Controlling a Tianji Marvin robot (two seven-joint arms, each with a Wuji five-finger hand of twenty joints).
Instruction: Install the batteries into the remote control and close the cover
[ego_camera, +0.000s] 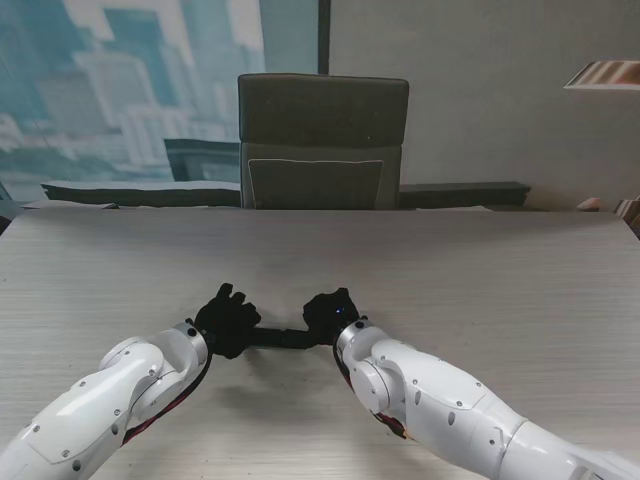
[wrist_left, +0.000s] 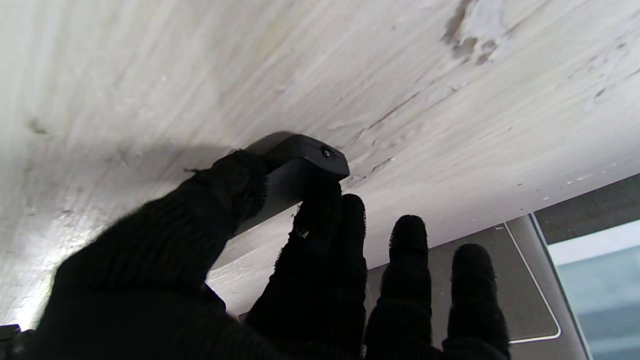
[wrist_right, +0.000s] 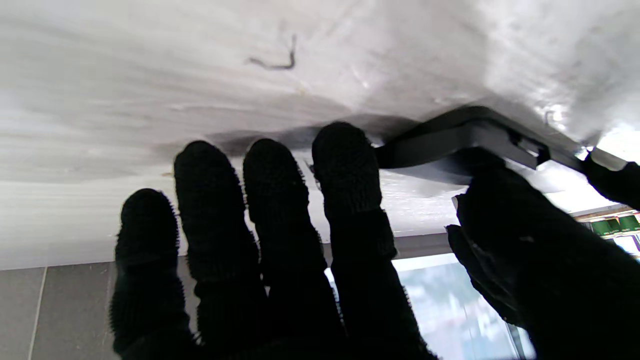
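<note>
The two arms are seen nearest; the left hand (ego_camera: 228, 318) and right hand (ego_camera: 330, 312) each pinch one end of the remote (ego_camera: 282, 337), held just over the table (ego_camera: 480, 280). Probably the cover is being closed; steady, even pressing is needed. No batteries are seen.

No text, label or number can be read

Black remote control (ego_camera: 280, 338) held in both hands just over table (ego_camera: 480, 270)
</note>
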